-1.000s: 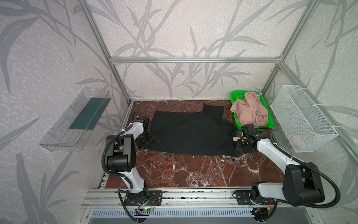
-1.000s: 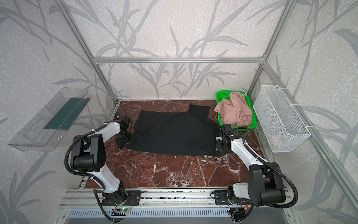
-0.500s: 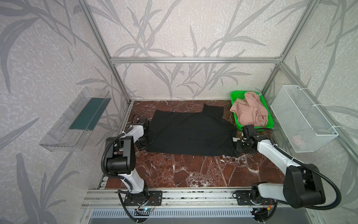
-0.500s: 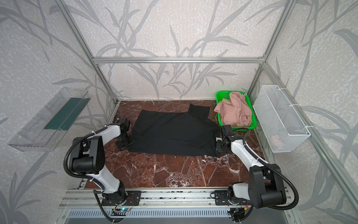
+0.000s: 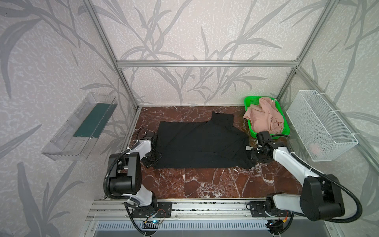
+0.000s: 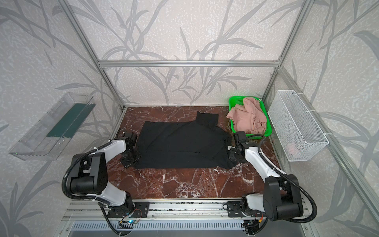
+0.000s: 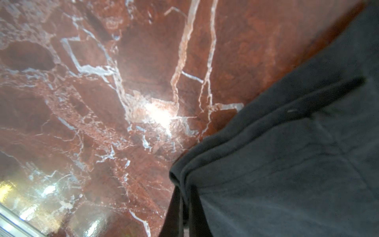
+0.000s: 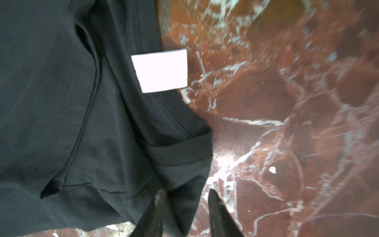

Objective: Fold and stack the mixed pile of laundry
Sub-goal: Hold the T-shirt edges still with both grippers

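On left edge of black T-shirt (image 5: 201, 143): pinched at near hem corner by left hand (image 5: 152, 159), fingers (image 7: 174, 213) pressed together on a bunched fold of cloth. Probably gripped there to lift that end over for a fold. Reaching in low over the surface (image 5: 205, 180), forearm slanting up from the front rail, wrist bent down onto the cloth edge.

Mid-surface: spread flat and sideways, hem left, collar right, with one sleeve sticking toward back wall. Laid out like that for folding, by the look.

At right edge, beside collar and pale neck label (image 8: 162, 70): right hand (image 5: 258, 156) with fingers (image 8: 155, 209) spread apart, shirt edge lying at one fingertip, nothing clamped. Stretched forward from the rail, wrist pitched down, low over the collar end.

Further right: dusty-pink shorts (image 5: 264, 119) heaped in green basket (image 5: 251, 101), draped over its left rim, not yet folded. On right wall: white wire basket (image 5: 320, 127), small pinkish item inside, too blurred to name.
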Controlling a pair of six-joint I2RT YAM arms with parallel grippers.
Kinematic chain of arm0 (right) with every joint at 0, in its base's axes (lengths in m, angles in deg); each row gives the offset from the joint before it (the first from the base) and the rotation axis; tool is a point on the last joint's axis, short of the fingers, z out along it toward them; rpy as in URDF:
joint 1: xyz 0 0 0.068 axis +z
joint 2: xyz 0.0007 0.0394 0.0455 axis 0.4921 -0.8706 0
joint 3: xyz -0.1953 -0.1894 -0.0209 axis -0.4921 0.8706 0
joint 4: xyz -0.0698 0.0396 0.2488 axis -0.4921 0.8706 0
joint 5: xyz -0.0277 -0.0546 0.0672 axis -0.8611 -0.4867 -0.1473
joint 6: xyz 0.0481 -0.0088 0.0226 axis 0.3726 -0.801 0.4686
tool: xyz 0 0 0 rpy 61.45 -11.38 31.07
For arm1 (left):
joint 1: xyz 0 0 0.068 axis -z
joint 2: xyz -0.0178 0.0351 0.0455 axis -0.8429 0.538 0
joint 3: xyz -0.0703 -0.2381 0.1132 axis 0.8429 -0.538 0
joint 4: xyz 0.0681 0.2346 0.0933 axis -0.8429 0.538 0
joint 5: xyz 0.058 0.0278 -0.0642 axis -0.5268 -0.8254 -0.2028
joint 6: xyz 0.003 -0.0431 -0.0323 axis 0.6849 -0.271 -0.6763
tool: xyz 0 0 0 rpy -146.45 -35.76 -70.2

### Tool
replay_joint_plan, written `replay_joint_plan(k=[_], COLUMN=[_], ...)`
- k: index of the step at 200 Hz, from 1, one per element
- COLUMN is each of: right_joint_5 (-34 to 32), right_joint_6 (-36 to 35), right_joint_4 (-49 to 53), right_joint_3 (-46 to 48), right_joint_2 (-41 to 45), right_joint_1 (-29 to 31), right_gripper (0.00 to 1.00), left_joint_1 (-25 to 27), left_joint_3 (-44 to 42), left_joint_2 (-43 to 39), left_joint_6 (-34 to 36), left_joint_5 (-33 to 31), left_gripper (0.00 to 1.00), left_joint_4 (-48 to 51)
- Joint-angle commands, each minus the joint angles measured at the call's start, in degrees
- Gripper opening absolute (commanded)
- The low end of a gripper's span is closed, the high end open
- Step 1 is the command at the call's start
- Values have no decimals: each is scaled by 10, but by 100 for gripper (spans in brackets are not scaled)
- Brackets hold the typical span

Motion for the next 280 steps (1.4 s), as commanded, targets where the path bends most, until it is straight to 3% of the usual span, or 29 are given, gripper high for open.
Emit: replay_joint_plan(k=[1, 13, 44, 89, 202, 250, 280], right_joint_5=[-59, -37, 154, 214, 209, 201, 195], right_joint_6=[-35, -68, -80, -58, 17, 16, 2], right_joint_4=[48, 37, -6, -47, -100, -109, -98], right_joint_3=[-52, -65, -77, -84, -86, -104, -145], right_joint_2=[38, 46, 7, -100, -202, -204, -199], right_joint_1=[25, 53, 89, 149, 164, 166, 169], right_gripper=[47, 52, 55, 51, 40, 9, 0], left_joint_1=[-4, -4, -5, -8, -13, -13, -13], left_joint_3=[-10, -8, -9, -20, -14, -13, -16], left_joint_2=[18, 15, 14, 4, -12, -14, -20], left_joint_6=[-13, -11, -10, -7, -4, -4, -5], left_joint_5=[-15, -17, -23, -22, -16, -19, -20], left_gripper=[0, 0, 0, 0, 0, 0, 0], left_joint_4=[-3, -3, -6, -18, -14, -12, -13])
